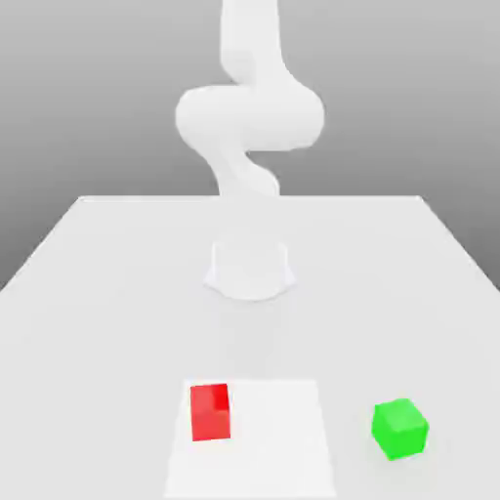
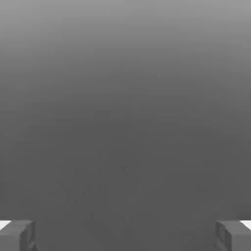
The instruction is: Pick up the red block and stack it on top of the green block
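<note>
Needing a reach toward the near side first, I'd say. Claw (image 2: 125,236) spread wide, nothing between its fingers. Red block (image 1: 210,413) sits near the exterior view's left edge of the white square (image 1: 264,454) on the table (image 1: 88,342): near side of the arm base (image 1: 251,269), slightly left. Claw's exact bearing to it: can't tell. Green block (image 1: 399,429) well apart to the exterior view's right, turned askew. Pick not made, stack not started.

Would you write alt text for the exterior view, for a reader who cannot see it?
A red block sits on a white square and a green block right of it, before a white robot arm.
</note>
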### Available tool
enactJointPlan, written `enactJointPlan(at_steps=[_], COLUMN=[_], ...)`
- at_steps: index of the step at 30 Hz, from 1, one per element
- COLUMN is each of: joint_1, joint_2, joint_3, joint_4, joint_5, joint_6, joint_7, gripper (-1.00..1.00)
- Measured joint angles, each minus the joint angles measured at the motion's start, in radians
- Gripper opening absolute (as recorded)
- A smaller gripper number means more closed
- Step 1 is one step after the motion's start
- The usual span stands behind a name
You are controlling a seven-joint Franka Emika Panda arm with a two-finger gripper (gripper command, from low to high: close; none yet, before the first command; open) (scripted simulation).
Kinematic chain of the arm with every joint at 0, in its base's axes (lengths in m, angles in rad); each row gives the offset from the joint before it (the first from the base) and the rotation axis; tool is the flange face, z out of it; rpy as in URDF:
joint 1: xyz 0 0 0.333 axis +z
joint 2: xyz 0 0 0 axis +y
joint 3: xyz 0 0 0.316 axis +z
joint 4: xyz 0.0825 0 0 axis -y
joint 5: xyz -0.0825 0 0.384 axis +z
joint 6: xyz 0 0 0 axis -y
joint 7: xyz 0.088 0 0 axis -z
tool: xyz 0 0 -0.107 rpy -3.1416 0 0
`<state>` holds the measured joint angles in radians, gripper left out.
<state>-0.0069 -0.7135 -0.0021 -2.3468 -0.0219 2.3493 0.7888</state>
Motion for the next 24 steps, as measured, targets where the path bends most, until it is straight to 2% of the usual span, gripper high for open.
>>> enactJointPlan(at_steps=[13,19,24], joint_1=[-0.036,-0.041,-0.057], joint_2=[0.483,0.7,0.881], joint_3=[-0.054,-0.082,-0.058], joint_4=[-0.256,-0.372,-0.376], joint_5=[-0.055,0.005,0.065], joint_6=[0.275,0.4,0.542], joint_7=[-0.113,-0.225,-0.282], gripper=[0.0,0.0,0.0])
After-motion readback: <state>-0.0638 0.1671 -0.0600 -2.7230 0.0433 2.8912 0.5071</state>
